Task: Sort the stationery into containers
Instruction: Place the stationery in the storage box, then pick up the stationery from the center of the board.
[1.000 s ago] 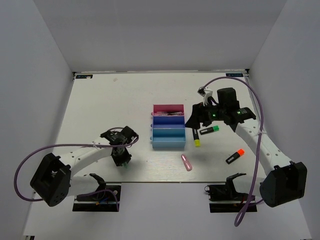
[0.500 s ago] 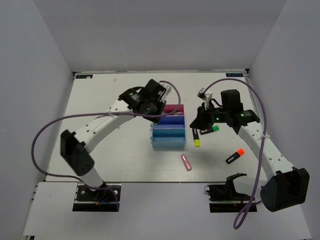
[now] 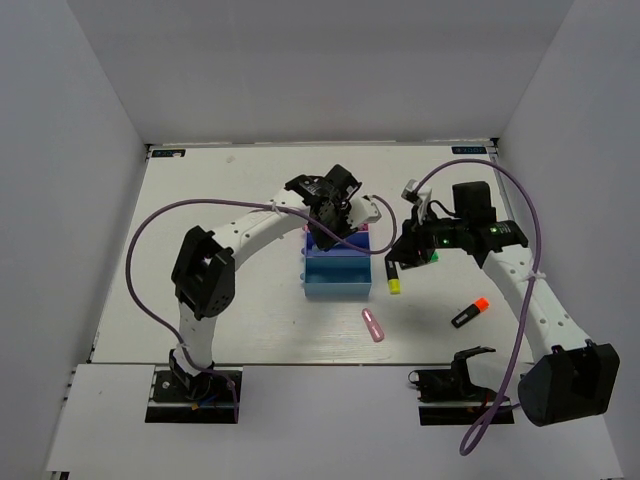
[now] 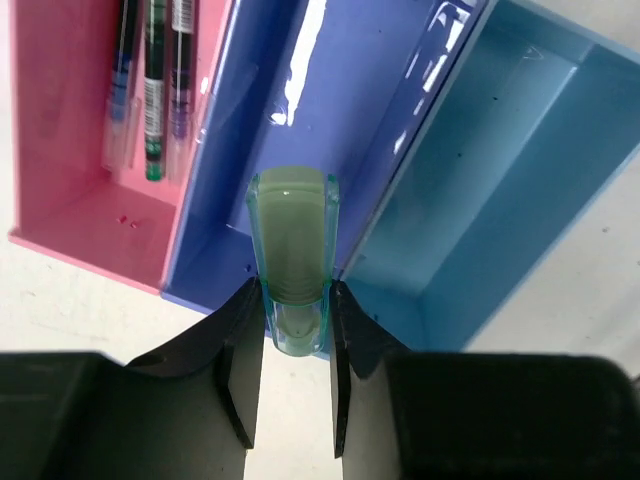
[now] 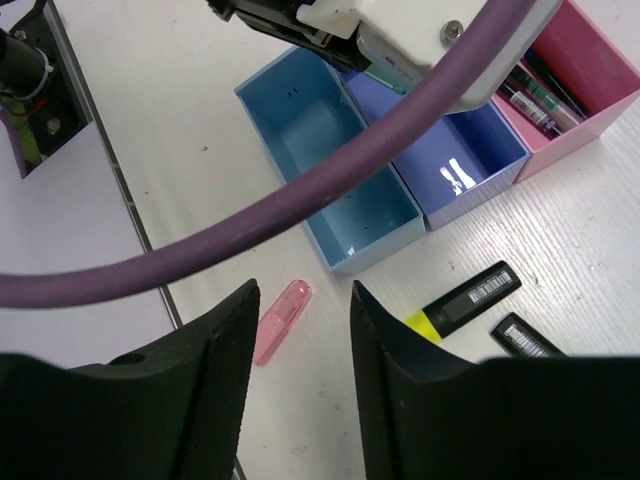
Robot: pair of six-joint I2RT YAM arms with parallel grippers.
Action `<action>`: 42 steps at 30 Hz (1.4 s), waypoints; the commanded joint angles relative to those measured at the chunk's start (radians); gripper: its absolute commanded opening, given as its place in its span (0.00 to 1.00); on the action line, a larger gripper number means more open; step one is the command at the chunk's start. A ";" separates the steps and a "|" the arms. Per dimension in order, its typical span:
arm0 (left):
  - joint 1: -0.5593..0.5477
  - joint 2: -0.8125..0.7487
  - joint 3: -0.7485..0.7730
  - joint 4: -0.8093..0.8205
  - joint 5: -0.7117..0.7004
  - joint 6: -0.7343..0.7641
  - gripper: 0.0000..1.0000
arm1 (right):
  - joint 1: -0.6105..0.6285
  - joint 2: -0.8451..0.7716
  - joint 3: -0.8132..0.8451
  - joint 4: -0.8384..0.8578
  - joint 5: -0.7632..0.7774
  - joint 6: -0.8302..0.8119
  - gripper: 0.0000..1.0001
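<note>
My left gripper (image 3: pixel 327 232) hangs over the joined trays, shut on a mint-green stick (image 4: pixel 292 255). The stick stands over the left end of the dark blue tray (image 4: pixel 330 110). The magenta-pink tray (image 4: pixel 90 210) holds thin dark pens (image 4: pixel 150 80). My right gripper (image 3: pixel 400 252) is open and empty, above the table right of the trays. Below it lie a pink stick (image 5: pixel 278 320), a yellow-capped highlighter (image 5: pixel 465 300) and a green-capped highlighter (image 3: pixel 425 260). An orange-capped highlighter (image 3: pixel 469 313) lies further right.
The left arm's purple cable (image 5: pixel 300 190) crosses the right wrist view. White walls close in the table on three sides. The pink stick also shows in the top view (image 3: pixel 373 325), near the table's front edge.
My left arm has swung from the near left of the table to above the trays, carrying the mint-green stick. My right gripper has shifted slightly down and right.
</note>
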 commanded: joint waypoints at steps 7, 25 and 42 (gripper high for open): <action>0.040 0.005 -0.010 0.125 0.020 0.056 0.06 | -0.044 -0.026 -0.001 -0.038 -0.090 -0.073 0.54; 0.057 -0.071 -0.008 0.159 0.102 -0.076 0.56 | -0.099 0.000 -0.007 -0.105 -0.162 -0.156 0.54; 0.067 -1.049 -0.929 0.420 -0.120 -0.605 1.00 | 0.374 0.001 -0.262 -0.051 0.428 0.129 0.60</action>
